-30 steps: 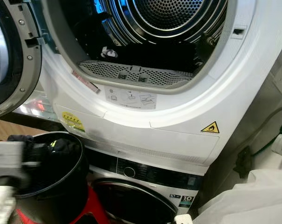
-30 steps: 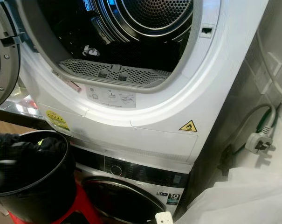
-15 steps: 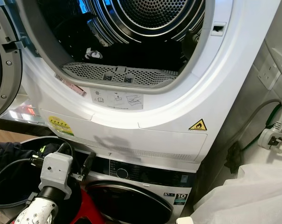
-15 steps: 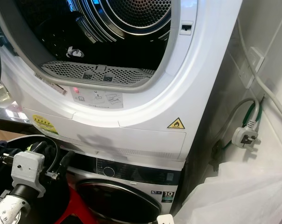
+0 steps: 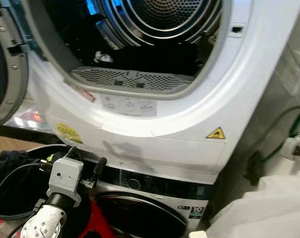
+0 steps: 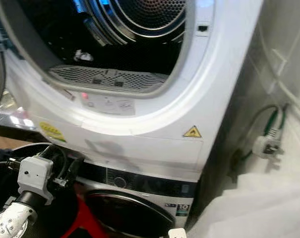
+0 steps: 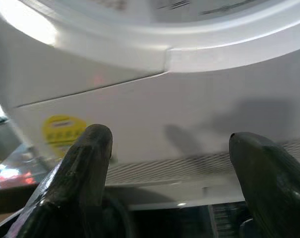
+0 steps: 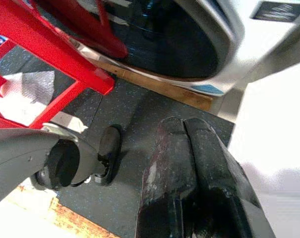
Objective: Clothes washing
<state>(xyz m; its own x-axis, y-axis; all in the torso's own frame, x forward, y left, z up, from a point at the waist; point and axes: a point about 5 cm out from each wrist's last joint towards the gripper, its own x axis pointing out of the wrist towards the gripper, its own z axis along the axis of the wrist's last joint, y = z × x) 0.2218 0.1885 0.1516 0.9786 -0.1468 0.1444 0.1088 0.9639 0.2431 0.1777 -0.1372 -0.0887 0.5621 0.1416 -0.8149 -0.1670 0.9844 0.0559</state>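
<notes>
The upper drum machine (image 5: pixel 154 124) stands with its door (image 5: pixel 6 74) swung to the left, showing the steel drum (image 5: pixel 164 15) and a grey lint grille (image 5: pixel 130 79). Beneath it sits a second machine with its round door (image 5: pixel 145 220) closed. At lower left, dark clothes (image 5: pixel 11 161) lie in a black bucket (image 5: pixel 40 148). My left gripper (image 5: pixel 85 161) is held above the bucket's right rim, open and empty, pointing at the white panel below the upper opening (image 7: pixel 189 114). My right gripper (image 8: pixel 189 163) hangs low, shut with nothing in it, over the dark floor by the lower machine.
A red stool (image 5: pixel 97 225) carries the bucket; its legs (image 8: pixel 50 44) stand close to the lower machine. A white plug on a green cable (image 6: pixel 266 144) hangs on the wall to the right. A white sheet or bag (image 5: pixel 269 208) fills the lower right corner.
My left arm has come up from a blur at the far left to stand in front of the bucket, then edged slightly up and right. The camera has also shifted.
</notes>
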